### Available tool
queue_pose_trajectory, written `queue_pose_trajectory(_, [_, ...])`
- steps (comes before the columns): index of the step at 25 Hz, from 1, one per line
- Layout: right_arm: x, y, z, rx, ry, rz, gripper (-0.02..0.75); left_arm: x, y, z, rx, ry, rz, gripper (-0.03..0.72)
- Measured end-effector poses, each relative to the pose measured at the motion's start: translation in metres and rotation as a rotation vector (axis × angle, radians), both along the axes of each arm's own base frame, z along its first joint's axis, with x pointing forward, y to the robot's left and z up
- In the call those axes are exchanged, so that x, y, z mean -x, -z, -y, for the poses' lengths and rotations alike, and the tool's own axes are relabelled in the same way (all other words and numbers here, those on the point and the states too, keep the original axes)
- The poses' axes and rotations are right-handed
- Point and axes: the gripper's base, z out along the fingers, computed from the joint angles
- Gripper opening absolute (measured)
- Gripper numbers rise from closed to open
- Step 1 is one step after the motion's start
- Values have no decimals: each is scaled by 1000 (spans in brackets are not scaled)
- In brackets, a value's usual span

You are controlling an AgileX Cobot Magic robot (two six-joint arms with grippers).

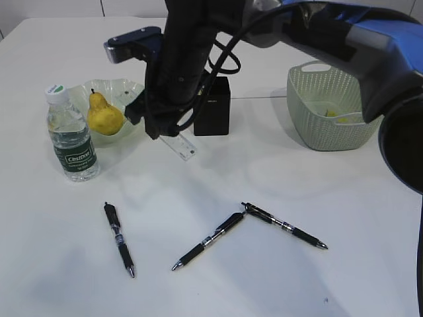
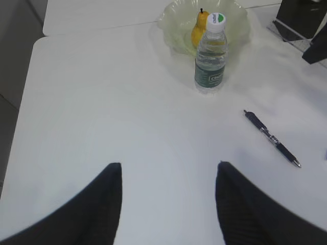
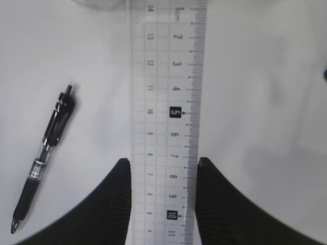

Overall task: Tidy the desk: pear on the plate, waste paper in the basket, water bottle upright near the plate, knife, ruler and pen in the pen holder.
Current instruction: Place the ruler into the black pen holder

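Ruler (image 3: 166, 117) in right pincer (image 3: 163, 176), pens (image 1: 119, 239) scattered below

The exterior view looks down at a slant across the white desk (image 1: 277, 264) from the robot's side, taking in the whole spread from bottle (image 1: 71, 135) to basket (image 1: 327, 105). The left wrist view looks from high over the desk's left part toward the bottle (image 2: 210, 53) and plate (image 2: 173, 23), its own hand (image 2: 168, 204) at the bottom edge. The right wrist view faces almost straight down, very close, on the ruler (image 3: 166, 102). The exterior and left wrist views share the bottle, plate and leftmost pen (image 1: 119, 239) (image 2: 272, 139); the ruler (image 1: 180, 146) appears in the exterior and right wrist views.
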Motion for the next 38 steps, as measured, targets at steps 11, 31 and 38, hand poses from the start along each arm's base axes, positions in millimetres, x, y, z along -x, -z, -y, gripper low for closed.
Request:
queue_pose_trajectory(11, [-25,-50,27,-36,84,203,310,-1,-1,-2,-21,-15,12,412])
queue_pose_trajectory(31, [-102,-51,80,-274,278,638,309,-3,-5,-6,-58,-37,67,412])
queue_pose_trajectory(38, [-116,-30,94,-291,311,714,309,-3,-6,-6,-58,-37,71,412])
